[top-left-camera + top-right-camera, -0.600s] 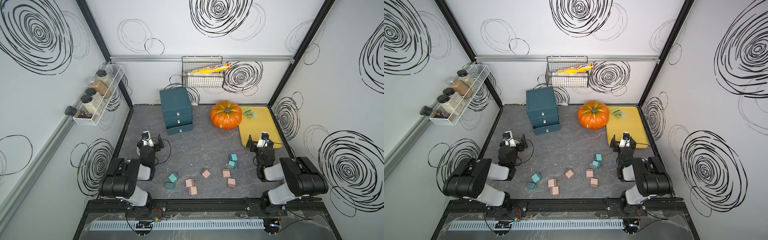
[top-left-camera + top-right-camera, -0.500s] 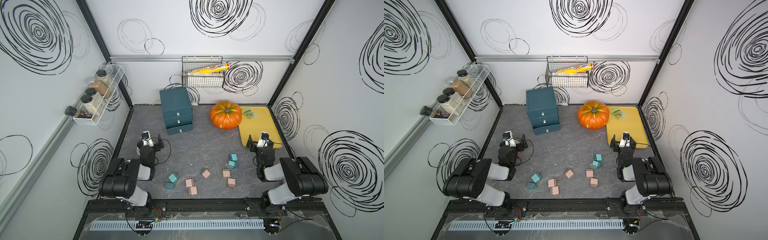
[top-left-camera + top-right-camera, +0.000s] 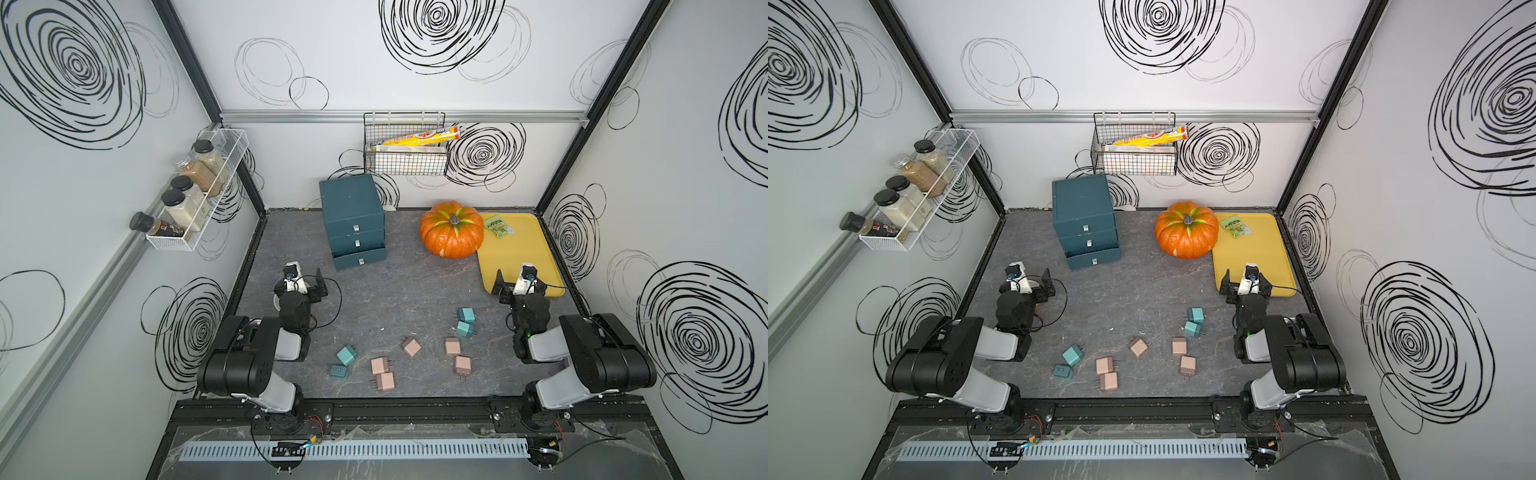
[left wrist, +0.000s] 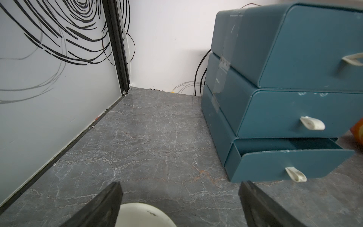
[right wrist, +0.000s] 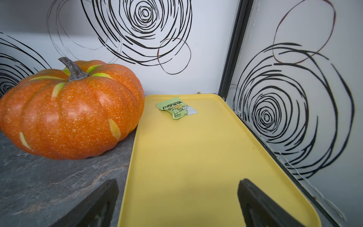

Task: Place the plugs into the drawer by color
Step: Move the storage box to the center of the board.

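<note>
Left wrist view: drawer and white round object partly beyond frame.

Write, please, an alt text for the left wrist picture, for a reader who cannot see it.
A dark teal chest of drawers stands on a grey marbled table, its lowest drawer pulled partly open and the two above it shut. Near the camera, the left gripper is open and empty, above a white round thing.

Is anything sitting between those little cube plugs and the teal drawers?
Nothing visible. Bare grey tabletop separates the teal and pink cube plugs from the dark teal three-drawer chest; the orange pumpkin sits aside.
</note>
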Tool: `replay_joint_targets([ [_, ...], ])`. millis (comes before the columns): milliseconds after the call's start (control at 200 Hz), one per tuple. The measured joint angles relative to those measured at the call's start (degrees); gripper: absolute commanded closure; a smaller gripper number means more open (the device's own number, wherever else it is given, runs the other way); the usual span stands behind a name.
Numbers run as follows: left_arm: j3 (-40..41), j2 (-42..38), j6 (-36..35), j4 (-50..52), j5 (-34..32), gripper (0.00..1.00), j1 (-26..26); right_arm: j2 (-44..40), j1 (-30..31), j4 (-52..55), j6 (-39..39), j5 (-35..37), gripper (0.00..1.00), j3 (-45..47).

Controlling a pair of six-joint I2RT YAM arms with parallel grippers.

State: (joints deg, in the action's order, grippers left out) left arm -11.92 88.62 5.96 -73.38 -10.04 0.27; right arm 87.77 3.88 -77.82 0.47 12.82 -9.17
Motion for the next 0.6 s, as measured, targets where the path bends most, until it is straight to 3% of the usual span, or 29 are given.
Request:
replay_joint_targets([
  [436, 0.2, -0.3, 0.0, -0.5, -0.1, 0.01, 0.0, 0.0, 0.0, -0.2, -0.1, -0.3, 0.0, 0.0],
  [601, 0.3, -10.2, -0.5, 5.8, -0.8, 0.01, -0.9, -4.8, 0.0, 2.0, -0.5, -1.2, 0.0, 1.5],
])
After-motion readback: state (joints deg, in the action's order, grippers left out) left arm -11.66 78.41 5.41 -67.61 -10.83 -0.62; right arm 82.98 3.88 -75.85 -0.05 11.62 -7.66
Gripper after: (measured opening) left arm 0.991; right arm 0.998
